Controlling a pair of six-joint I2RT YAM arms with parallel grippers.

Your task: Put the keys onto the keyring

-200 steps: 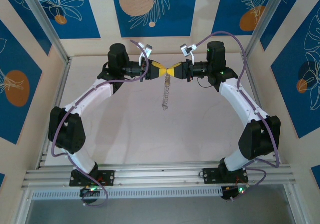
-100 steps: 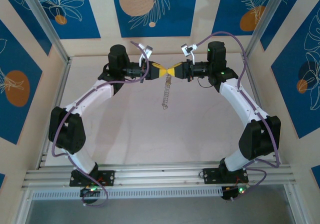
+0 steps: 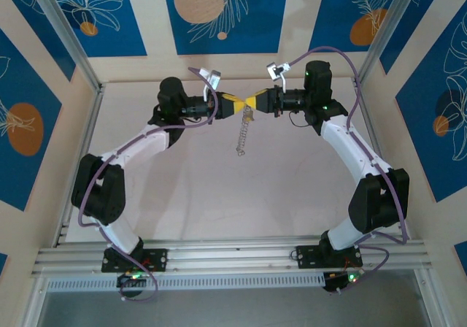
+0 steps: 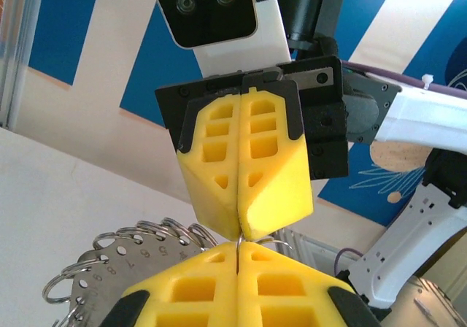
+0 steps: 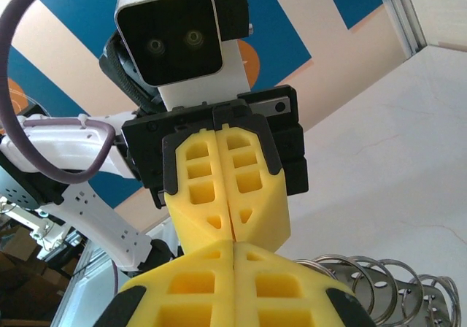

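Above the pale table [image 3: 182, 195], left claw [image 3: 245, 108] and right claw [image 3: 256, 104] tip to tip, both clenched on the keyring [image 3: 243, 133]

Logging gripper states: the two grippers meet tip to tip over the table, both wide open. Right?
Not open: both are shut. The left wrist view shows the right gripper clamped closed and the left gripper pinching the keyring wire. They do meet tip to tip over the table.
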